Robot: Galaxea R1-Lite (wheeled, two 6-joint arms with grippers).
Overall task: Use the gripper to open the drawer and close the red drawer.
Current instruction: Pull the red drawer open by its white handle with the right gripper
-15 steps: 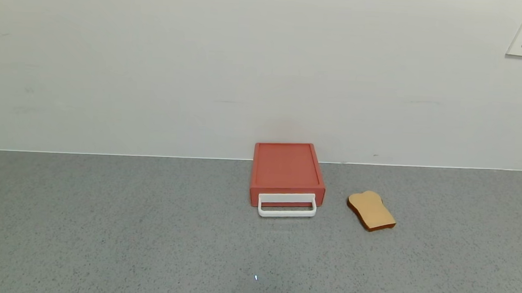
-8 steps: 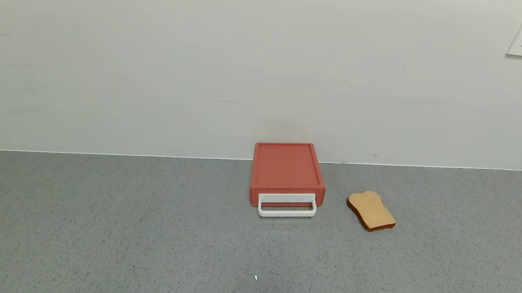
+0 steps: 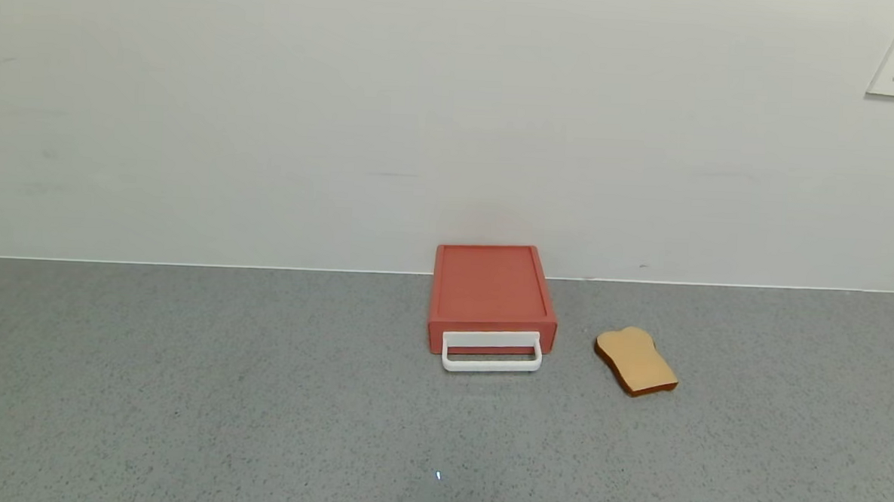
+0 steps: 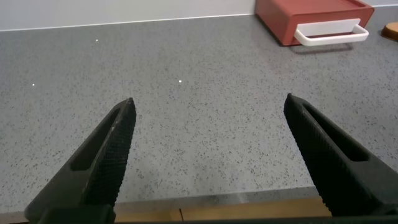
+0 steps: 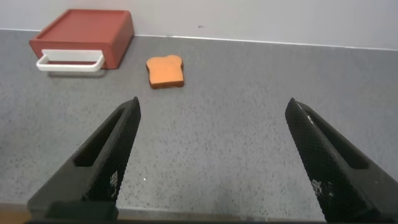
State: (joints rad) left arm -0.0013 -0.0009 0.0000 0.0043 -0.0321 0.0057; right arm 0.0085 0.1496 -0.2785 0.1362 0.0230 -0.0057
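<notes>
Red drawer [image 3: 492, 298] shut by wall | our left gripper [image 4: 208, 155] and right gripper [image 5: 211, 155] wide open, far back | we reach for white handle [image 3: 491, 352] next

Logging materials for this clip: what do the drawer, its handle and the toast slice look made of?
Drawer: looks like matte brick-red plastic, with a smooth moulded top and a raised rim.
Handle: likely white plastic, a smooth, even rectangular loop.
Toast slice: a toy, tan face with a darker brown edge; foam, wood or plastic, cannot tell.
Both hands, left and right, are open and away from the drawer.
</notes>
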